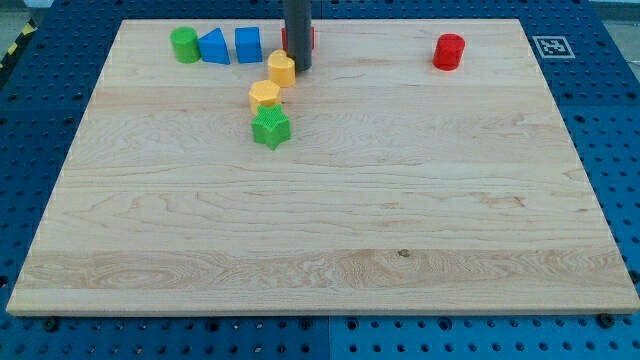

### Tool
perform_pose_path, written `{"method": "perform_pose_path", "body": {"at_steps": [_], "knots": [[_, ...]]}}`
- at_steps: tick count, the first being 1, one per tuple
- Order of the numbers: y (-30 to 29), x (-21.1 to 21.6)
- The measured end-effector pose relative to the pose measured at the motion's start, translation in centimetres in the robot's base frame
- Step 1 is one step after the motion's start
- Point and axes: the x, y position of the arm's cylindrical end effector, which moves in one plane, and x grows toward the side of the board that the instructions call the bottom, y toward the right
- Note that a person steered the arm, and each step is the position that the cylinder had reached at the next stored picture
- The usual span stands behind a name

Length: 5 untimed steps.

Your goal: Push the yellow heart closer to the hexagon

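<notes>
My tip (299, 68) sits near the board's (400, 200) top edge, left of centre, touching or just beside the yellow heart's (282, 69) right side. There is no pincer on it, only a bare rod. The yellow hexagon (264, 95) lies just below-left of the heart, with a green star (271, 128) beneath it. A red block (310, 38), shape probably hidden, peeks behind the rod. Along the top edge stand a green cylinder (185, 45), blue triangle (214, 46), blue cube (248, 44) and, well apart rightward, a red cylinder (449, 51).

Yellow heart (282, 69) lies flat near the top edge; yellow hexagon (264, 95) just below-left.
</notes>
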Motion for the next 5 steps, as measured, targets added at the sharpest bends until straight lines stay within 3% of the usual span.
{"method": "perform_pose_path", "body": {"at_steps": [3, 5], "knots": [[-2.6, 0.0], [2.1, 0.4]]}}
